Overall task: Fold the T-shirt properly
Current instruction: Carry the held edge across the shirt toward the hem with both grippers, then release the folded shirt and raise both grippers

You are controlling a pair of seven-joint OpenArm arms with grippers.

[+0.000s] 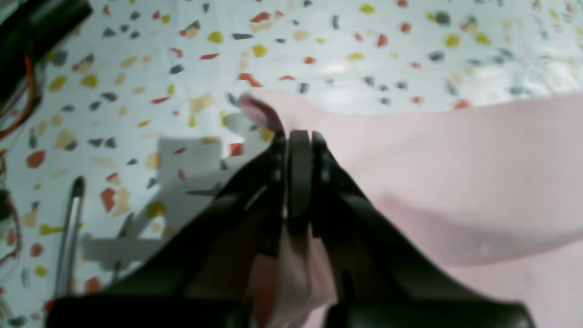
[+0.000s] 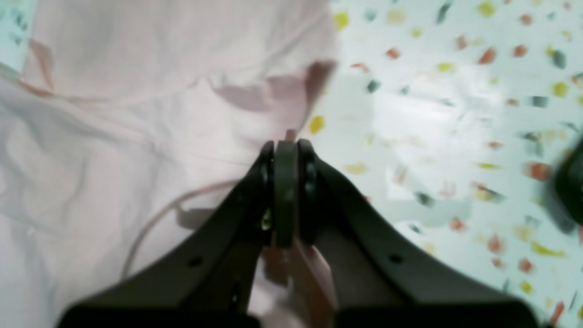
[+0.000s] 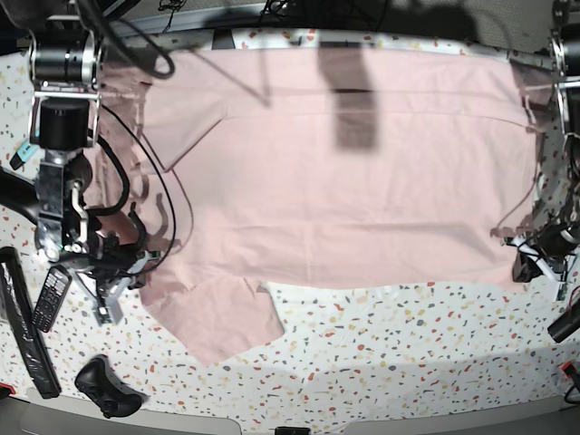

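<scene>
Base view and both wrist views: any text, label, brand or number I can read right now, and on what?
No readable text in any view.
T-shirt: only plain pink cloth shows, with no lettering, print or label in sight.
Remote at the table's edge: its keys show, but any marks on them are too small to read.
Controller: no marking shows.
Both wrist views: blurred, only cloth and speckled tabletop.
</scene>
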